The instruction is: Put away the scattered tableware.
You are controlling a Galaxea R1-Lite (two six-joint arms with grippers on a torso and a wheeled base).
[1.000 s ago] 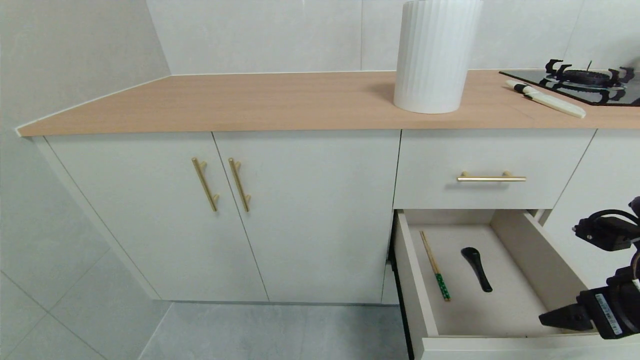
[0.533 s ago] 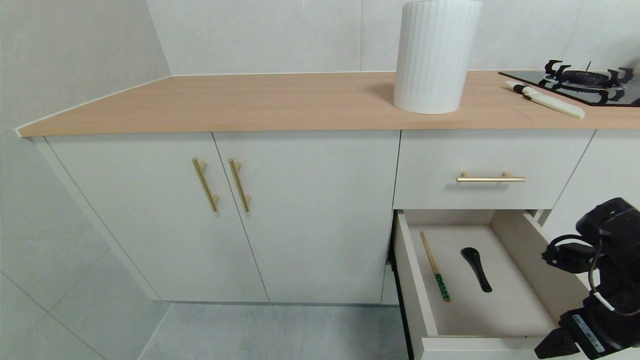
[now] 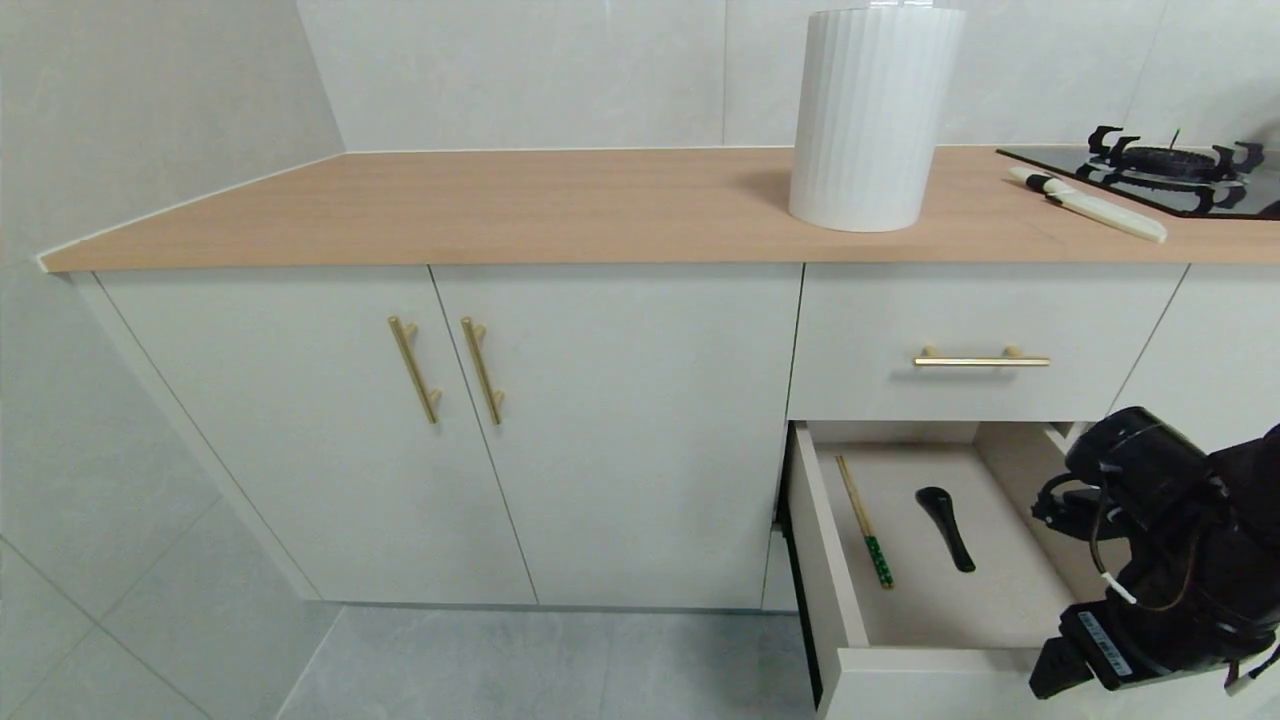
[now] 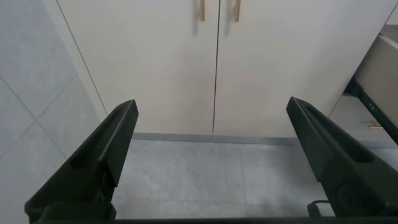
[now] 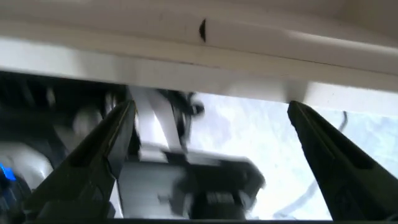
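One chopstick pair [image 3: 864, 522] and one black spoon [image 3: 946, 525] lie in the open drawer [image 3: 835, 590], one knife [image 3: 1090, 205] on the bench [image 3: 500, 205]; right pincer [image 5: 211, 112], spread, by the drawer's front; left pincer [image 4: 211, 109] spread

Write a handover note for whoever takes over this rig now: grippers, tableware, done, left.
The left gripper is open and empty, low before the cabinet doors.
The right gripper is open and empty at the front of the open drawer.
The chopsticks and black spoon lie apart in the drawer; the knife lies on the countertop by the stove.
Done: chopsticks, spoon stowed. Left: shutting the drawer.
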